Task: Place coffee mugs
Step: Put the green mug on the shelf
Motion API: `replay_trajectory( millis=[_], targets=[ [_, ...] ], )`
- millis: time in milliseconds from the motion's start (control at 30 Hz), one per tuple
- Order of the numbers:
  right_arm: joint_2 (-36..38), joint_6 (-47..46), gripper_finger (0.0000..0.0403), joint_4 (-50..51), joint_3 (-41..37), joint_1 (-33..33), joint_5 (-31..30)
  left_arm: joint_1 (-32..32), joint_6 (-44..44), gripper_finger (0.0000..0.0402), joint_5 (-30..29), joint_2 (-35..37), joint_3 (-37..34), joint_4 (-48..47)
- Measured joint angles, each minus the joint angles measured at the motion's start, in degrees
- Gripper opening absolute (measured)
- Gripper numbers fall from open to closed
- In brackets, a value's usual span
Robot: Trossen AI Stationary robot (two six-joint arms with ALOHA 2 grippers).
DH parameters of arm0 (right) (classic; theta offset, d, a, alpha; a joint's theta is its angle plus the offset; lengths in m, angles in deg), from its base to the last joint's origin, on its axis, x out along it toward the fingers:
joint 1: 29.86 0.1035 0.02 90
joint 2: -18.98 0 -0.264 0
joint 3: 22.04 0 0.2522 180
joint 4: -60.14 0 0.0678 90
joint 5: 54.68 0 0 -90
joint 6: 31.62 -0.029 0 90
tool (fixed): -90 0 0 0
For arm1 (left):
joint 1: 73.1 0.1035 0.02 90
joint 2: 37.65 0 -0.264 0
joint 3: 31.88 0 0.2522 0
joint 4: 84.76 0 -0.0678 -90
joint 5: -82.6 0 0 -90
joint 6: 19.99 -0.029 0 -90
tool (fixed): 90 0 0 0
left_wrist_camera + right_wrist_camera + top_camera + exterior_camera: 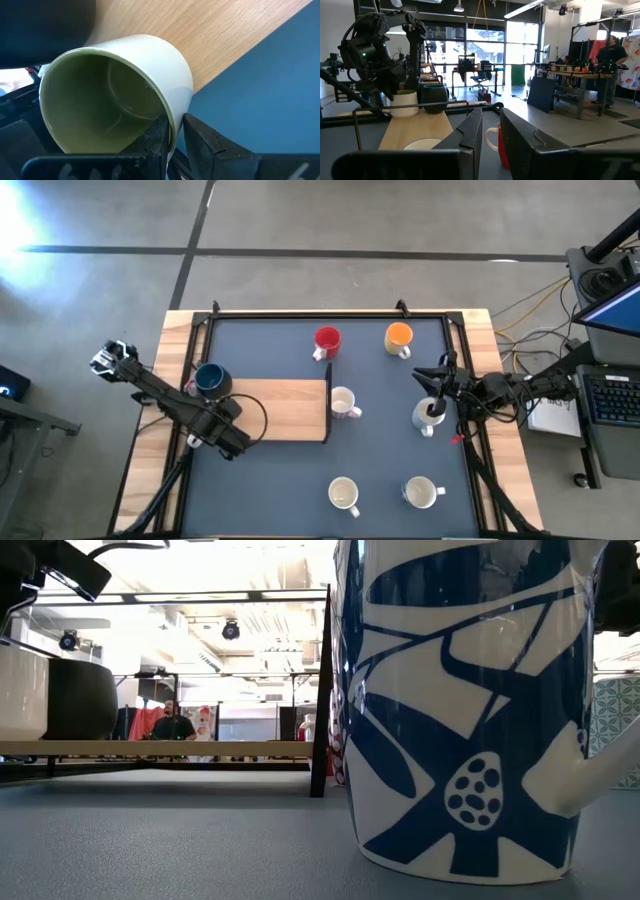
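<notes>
Left wrist view is showing the left gripper pinching the wall of the cream mug, one finger inside the rim and one outside, so the claw is closing on that mug. The mug is sitting over the left end of the board, close to where the wood is giving way to the mat.

Risk is lying mainly in that thin pinch. The glaze is looking smooth and glossy, so the mug is likely to be slipping or swivelling if the arm is moving fast. Opening while the base is tilting or overhanging the board's edge would be tipping it onto the mat. The blue mug is standing just beside it, so a sideways swing would be knocking the two together, and ceramic is prone to chipping.

The cream mug is round and slightly tapering, pale outside and greenish inside. The board is showing light, matt wood grain; the mat is flat, dull and blue-grey. Farther off, the right gripper is hovering over a white mug near the right edge; it is gripping nothing.
</notes>
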Motion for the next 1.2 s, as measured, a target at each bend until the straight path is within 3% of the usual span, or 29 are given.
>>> replay_trajectory(
  millis=[433,633,1200],
  targets=[
    [0.0,0.02,0.0059,0.0,0.0,-0.01,-0.01,-2.16,3.35,0.007,-0.98,0.56,0.04,-0.36],
    [0.0,0.0,0.0059,0.02,0.0,0.0,0.0,-2.6,4.1,0.0071,-1.43,0.71,3.57,-5.23],
    [0.0,0.0,0.0059,0.02,0.0,-0.01,-0.01,-2.72,-0.68,0.0071,-13.8,1.36,11.69,-5.18]
  ],
)
